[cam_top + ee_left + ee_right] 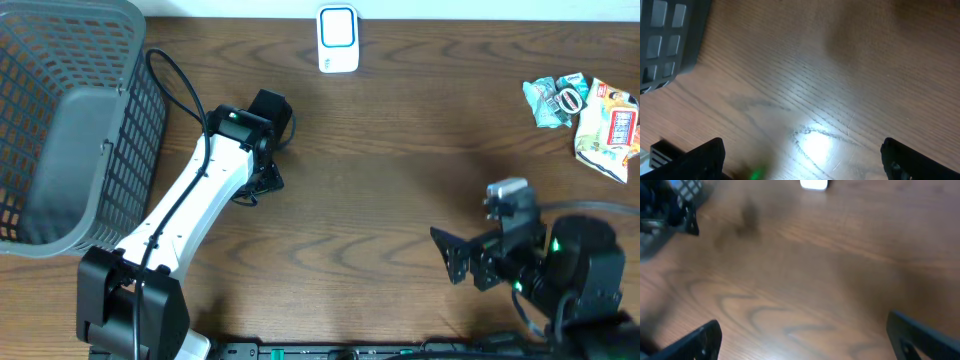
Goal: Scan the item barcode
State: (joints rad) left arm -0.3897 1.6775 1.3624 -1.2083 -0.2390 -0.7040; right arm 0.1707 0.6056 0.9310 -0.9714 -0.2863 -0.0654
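The white barcode scanner (338, 38) stands at the table's far edge, and its base shows at the top of the right wrist view (814, 184). The items, a teal crinkled packet (555, 100) and a white and red snack packet (610, 125), lie at the far right. My left gripper (272, 145) hangs open over bare wood beside the basket, nothing between its fingers (802, 160). My right gripper (450, 258) is open and empty near the front right, pointing left, well short of the packets (802, 340).
A large grey mesh basket (60, 120) fills the left side, with its corner in the left wrist view (665, 40). The brown wooden table (400, 180) stretches between the two arms.
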